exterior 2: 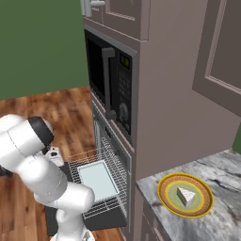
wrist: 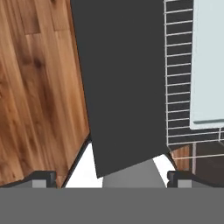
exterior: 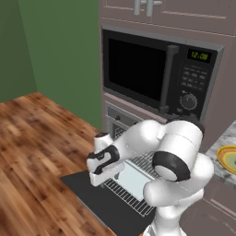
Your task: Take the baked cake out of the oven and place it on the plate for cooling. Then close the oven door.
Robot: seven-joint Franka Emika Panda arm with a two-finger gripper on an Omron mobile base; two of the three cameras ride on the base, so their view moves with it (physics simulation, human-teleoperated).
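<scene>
Cake [exterior 2: 186, 195]: already on the plate [exterior 2: 165, 200].
Oven door [wrist: 122, 87]: down, closing left.
Tool [wrist: 109, 179]: wide, empty.

- Black microwave [exterior: 152, 76] with a vertical handle, keypad and dial, set in the mauve cabinet column [exterior 2: 174, 94].
- Pale blue-grey flat baking tray [exterior 2: 98, 180] lying on the pulled-out wire rack [exterior 2: 115, 160].
- Grey marble countertop [exterior 2: 221, 188] to the right.
- Brown wood plank floor [exterior: 32, 147], green wall [exterior: 60, 46] behind.
</scene>
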